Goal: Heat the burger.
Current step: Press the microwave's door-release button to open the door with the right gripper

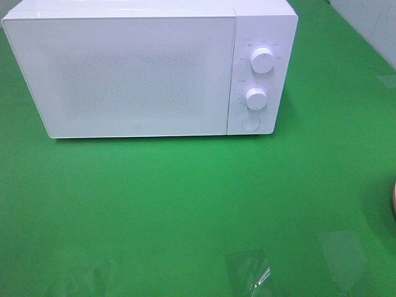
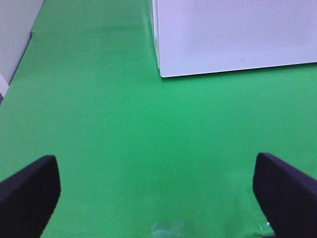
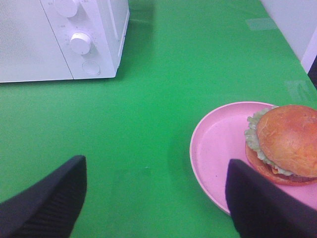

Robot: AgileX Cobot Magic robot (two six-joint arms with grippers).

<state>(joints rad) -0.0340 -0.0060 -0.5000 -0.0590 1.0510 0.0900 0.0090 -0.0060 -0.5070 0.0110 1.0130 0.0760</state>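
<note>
The burger (image 3: 290, 141), with a glossy brown bun, green lettuce and a yellow cheese edge, lies on a pink round plate (image 3: 218, 144) in the right wrist view, off to one side of the plate. My right gripper (image 3: 157, 166) is open and empty, hovering over the green table just short of the plate, with one finger (image 3: 257, 208) in front of the plate's near rim. My left gripper (image 2: 156, 168) is open and empty above bare green table, short of the microwave's corner. Neither gripper shows in the exterior high view. The white microwave (image 1: 124, 74) stands at the back with its door shut.
The microwave also shows in the left wrist view (image 2: 233, 34) and the right wrist view (image 3: 49, 39). It has two knobs (image 1: 263, 60) and a round button (image 1: 250, 122) on its right panel. Clear tape patches (image 1: 247, 269) lie near the table's front. A pale sliver (image 1: 393, 204) shows at the right edge.
</note>
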